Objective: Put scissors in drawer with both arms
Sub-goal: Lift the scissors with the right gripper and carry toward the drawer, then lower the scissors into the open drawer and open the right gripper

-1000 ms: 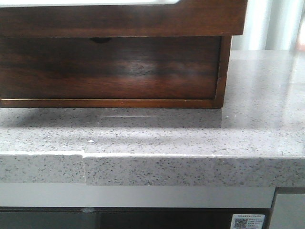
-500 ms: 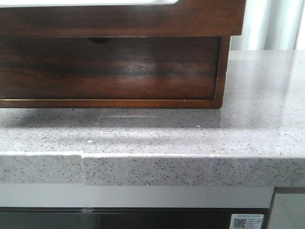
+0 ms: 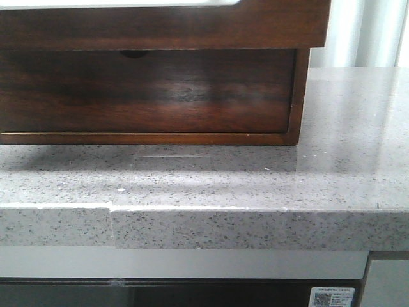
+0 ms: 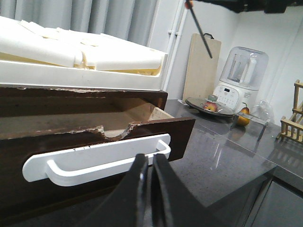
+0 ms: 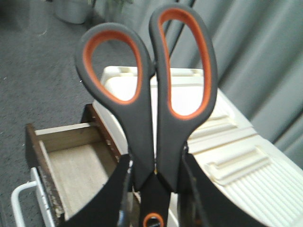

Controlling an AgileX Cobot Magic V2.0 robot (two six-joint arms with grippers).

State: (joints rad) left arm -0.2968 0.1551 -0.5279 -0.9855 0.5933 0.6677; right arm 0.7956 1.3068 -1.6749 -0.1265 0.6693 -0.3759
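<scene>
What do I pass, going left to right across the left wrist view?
White drawer handle on the open dark wood drawer → wooden cutting board → white blender → yellow pear → wooden rack.

The right gripper (image 5: 154, 189) is clamped on the scissors (image 5: 151, 101) just below their handle loops, held high above the open drawer (image 5: 71, 165). The left gripper (image 4: 147, 189) sits low in front of that drawer, its two dark fingers (image 4: 136, 189) nearly touching, holding nothing.
</scene>
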